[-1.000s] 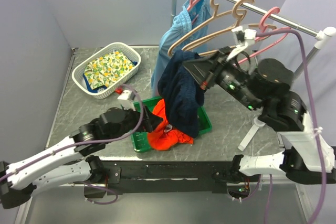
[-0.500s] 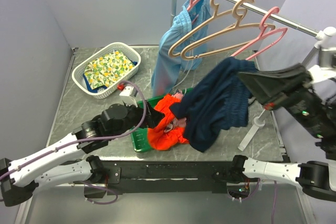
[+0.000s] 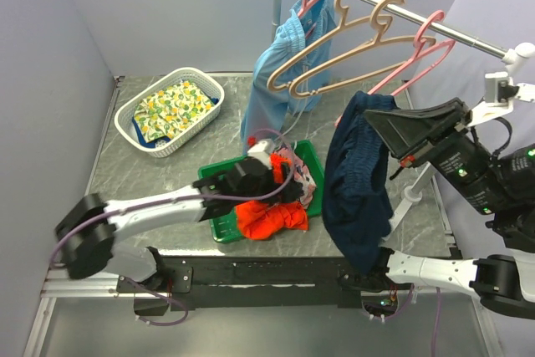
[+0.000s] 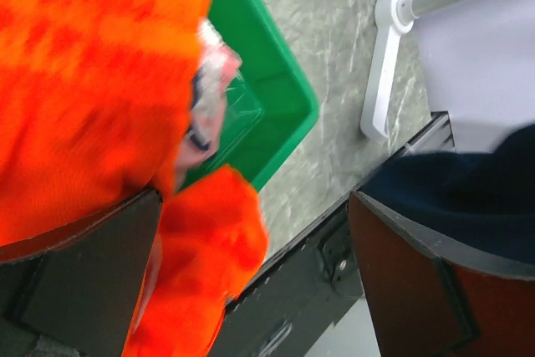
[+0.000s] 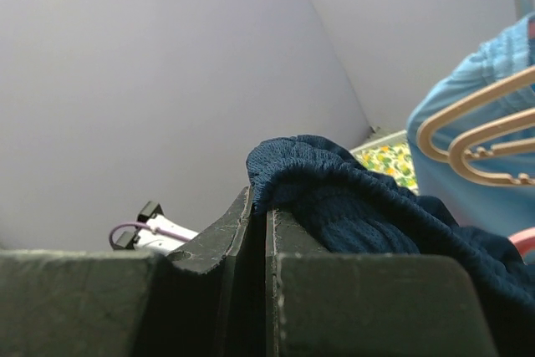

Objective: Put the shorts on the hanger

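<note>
left arm (image 3: 159,205) stretched forward, low | left gripper (image 3: 282,180) jaws wide apart | right arm (image 3: 468,165) raised | right gripper (image 3: 374,120) jaws pinched together

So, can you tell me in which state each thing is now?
navy shorts, hanging from the right gripper, on no hanger
right gripper, shut on the navy shorts
left gripper, open above the orange garment
tan hangers, empty, hooked on the rail
orange garment, crumpled in the green tray, spilling over its edge
light blue shorts, hanging from the rail
</note>
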{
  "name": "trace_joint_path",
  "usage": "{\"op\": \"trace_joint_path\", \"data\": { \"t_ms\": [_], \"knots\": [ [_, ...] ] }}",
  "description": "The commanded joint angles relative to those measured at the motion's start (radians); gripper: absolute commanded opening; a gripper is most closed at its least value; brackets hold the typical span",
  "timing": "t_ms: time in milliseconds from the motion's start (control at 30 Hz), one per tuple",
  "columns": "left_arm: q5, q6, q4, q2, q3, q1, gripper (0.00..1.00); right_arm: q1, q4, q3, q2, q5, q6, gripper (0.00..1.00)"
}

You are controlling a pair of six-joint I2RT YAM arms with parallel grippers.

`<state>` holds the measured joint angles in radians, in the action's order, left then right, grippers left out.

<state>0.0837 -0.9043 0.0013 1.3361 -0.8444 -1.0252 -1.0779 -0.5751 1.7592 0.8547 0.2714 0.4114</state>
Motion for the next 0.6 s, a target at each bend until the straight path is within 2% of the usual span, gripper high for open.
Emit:
{"op": "trace_joint_path", "data": {
  "t_ms": [0, 167, 267, 400, 567],
  "knots": [
    [-0.074, 0.016, 0.167, 0.151, -0.162, -0.012, 0.99, -0.007, 0.05, 0.013, -0.006, 0.052, -0.02, 0.0],
    [-0.111, 0.045, 0.197, 0.337, -0.356, -0.032, 0.99, -0.007, 0.037, 0.005, -0.017, 0.065, -0.022, 0.0],
    [-0.131, 0.068, 0.19, 0.515, -0.482, -0.044, 0.99, -0.007, 0.021, 0.016, -0.009, 0.063, -0.019, 0.0],
    [-0.173, 0.087, 0.215, 0.65, -0.61, -0.044, 0.99, -0.007, 0.015, 0.017, 0.001, 0.057, -0.011, 0.0],
    [-0.187, 0.12, 0.169, 0.776, -0.775, -0.068, 0.98, -0.005, 0.006, 0.011, 0.015, 0.049, 0.0, 0.0]
  ]
}}
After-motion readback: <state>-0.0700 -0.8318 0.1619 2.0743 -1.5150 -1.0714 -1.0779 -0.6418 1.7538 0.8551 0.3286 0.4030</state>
